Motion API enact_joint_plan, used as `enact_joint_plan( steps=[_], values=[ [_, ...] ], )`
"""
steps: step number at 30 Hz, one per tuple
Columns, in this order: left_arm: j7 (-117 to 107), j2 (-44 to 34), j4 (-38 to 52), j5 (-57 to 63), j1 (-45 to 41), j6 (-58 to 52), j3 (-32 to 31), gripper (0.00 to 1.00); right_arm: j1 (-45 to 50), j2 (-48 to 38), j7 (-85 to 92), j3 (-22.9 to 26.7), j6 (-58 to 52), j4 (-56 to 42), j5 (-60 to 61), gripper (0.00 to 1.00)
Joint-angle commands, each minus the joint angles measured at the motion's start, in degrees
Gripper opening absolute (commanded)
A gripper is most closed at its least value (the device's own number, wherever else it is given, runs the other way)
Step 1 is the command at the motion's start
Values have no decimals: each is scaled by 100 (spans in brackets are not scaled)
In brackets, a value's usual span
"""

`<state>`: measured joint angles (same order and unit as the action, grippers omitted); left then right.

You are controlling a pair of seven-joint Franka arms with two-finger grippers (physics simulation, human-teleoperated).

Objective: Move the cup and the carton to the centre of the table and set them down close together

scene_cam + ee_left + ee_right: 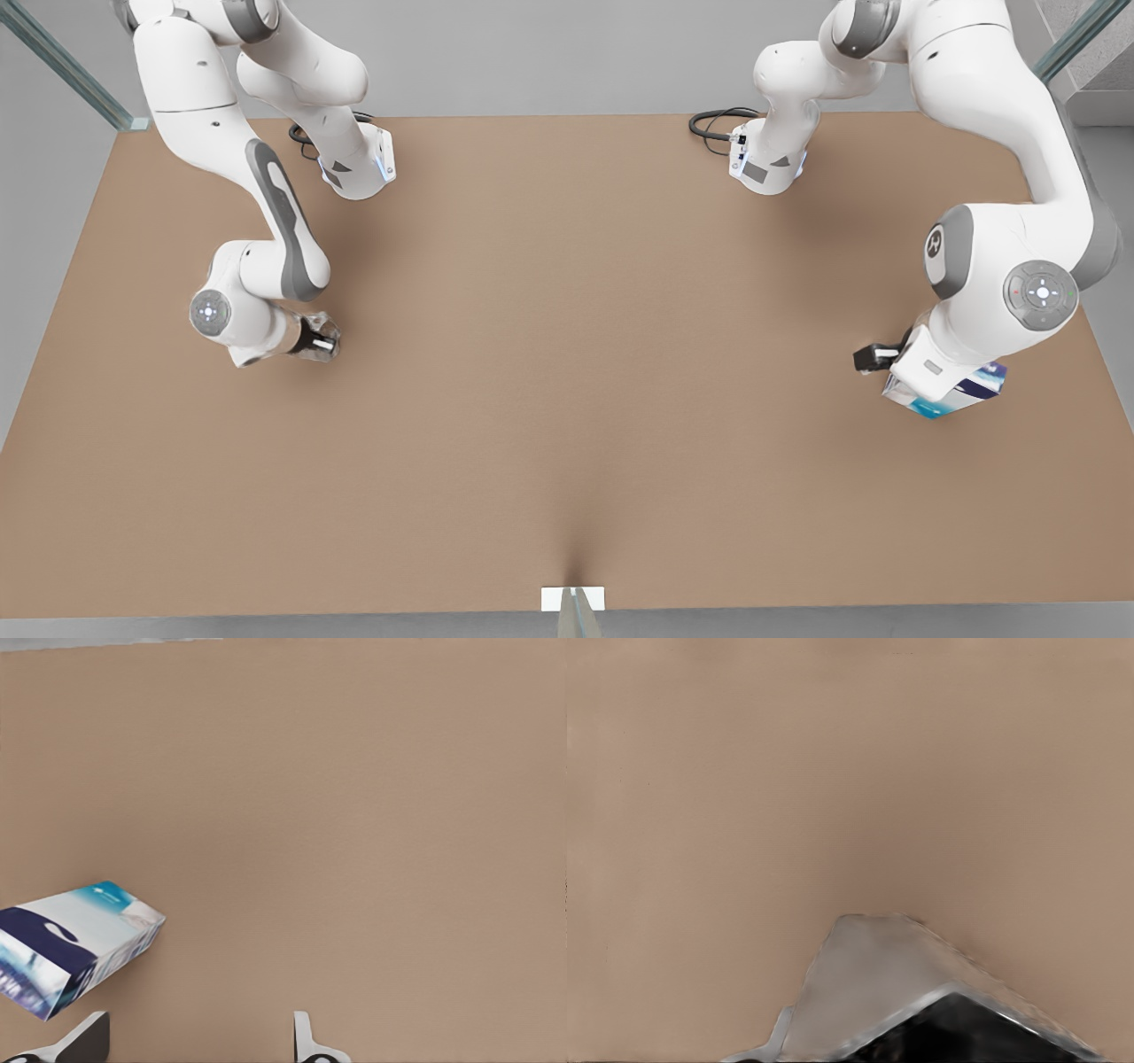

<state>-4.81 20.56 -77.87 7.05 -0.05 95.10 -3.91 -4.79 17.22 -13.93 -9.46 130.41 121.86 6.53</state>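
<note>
Beside the left end effector [195,1041] lies the carton [75,948].

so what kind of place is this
Probably a simulated robot test bench: a plain brown table against grey walls, two white Franka arms mounted on it, and just a carton and a small silver object as props.

A plain grey floor [53,133] surrounded the work area. Glass-like teal struts [66,66] ran diagonally at the far left and far right [1076,35]. Black cables [713,124] lay coiled at the far side. Lighting was even and diffuse.
</note>
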Motion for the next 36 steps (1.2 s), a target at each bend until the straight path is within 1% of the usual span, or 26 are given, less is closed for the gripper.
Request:
enact_joint_plan(
  steps=[1, 5, 6, 7, 9, 10, 11, 12, 13, 15, 16, 18, 19, 22, 23, 24, 25, 26, 27, 30, 32, 33, 35, 36],
  values=[
    [24, 0, 0, 16, 40, 88, 22, 100, 39, 132, 4, -178, 2, -294, 15, 21],
    [86, 44, 0, -63, 163, 105, 22, 100, 1832, 1837, -66, -144, 46, -3308, 173, 21],
    [94, 0, 0, -142, 356, 53, 13, 100, 2359, 2154, -84, 163, 37, -3932, 357, 21],
    [173, 0, 9, -133, 374, 35, 13, 100, 3194, 2444, -75, 972, 11, -4486, 998, 21],
    [1051, 0, 18, -125, 374, 35, 22, 100, 4327, 3006, -119, 1991, 19, -5365, 2123, 21],
    [1954, 0, 141, -125, 426, 0, 22, 100, 4749, 3270, -119, 2466, 19, -5603, 2580, 21],
    [2888, 0, 176, -133, 532, 26, 22, 100, 4979, 3542, -119, 2765, 28, -5814, 2906, 21],
    [3696, 0, 237, -125, 576, 35, 22, 100, 5093, 3666, -119, 2915, 46, -5840, 3012, 21],
    [5058, 9, 202, -238, 813, 18, 4, 100, 5111, 3859, -110, 3003, 72, -6077, 3021, 21],
    [7589, 36, 333, -300, 814, 88, 22, 100, 5128, 4079, -101, 3258, 81, -6315, 3038, 22],
    [8662, 44, 466, -292, 822, 97, 31, 99, 5216, 4158, -49, 3398, 265, -6332, 3047, 28],
    [10525, 36, 633, -274, 822, 97, 39, 99, 5303, 4316, -31, 3494, 292, -6420, 3038, 43],
    [10983, 9, 624, -292, 822, 88, 31, 100, 5471, 4448, -31, 3750, 292, -6420, 3047, 46],
    [11651, -8, 606, -292, 831, 36, -5, 100, 5524, 4580, -31, 3759, 406, -6420, 3047, 47],
    [11836, -35, 580, -265, 805, 9, 4, 100, 5533, 4580, -40, 3768, 406, -6420, 3047, 51],
    [11889, -70, 536, -274, 831, 0, -13, 100, 5533, 4571, -40, 3768, 406, -6420, 3047, 53],
    [12039, -228, 326, -283, 928, 0, -13, 100, 5533, 4571, -40, 3768, 406, -6420, 3047, 65],
    [12065, -483, -175, -274, 1147, 79, -22, 100, 5550, 4571, -31, 3759, 415, -6420, 3047, 91],
    [12179, -588, -378, -274, 1349, 97, -22, 100, 5568, 4562, -14, 3759, 415, -6420, 3047, 100],
    [13146, -518, -422, -300, 1956, 395, -22, 100, 5576, 4536, -14, 3741, 415, -6420, 3056, 100],
    [13629, -474, -606, -300, 2228, 940, -40, 100, 5585, 4457, -57, 3715, 397, -6412, 3056, 100],
    [13858, -325, -615, -300, 2299, 1204, -40, 100, 5664, 4325, -75, 3706, 353, -6403, 3196, 100],
    [14087, -263, -826, -300, 2413, 1538, -75, 100, 5752, 4062, -101, 3697, 240, -6350, 3231, 100],
    [14087, -272, -896, -292, 2413, 1591, -101, 100, 5743, 3886, -102, 3715, -68, -6350, 3231, 100]
  ],
)
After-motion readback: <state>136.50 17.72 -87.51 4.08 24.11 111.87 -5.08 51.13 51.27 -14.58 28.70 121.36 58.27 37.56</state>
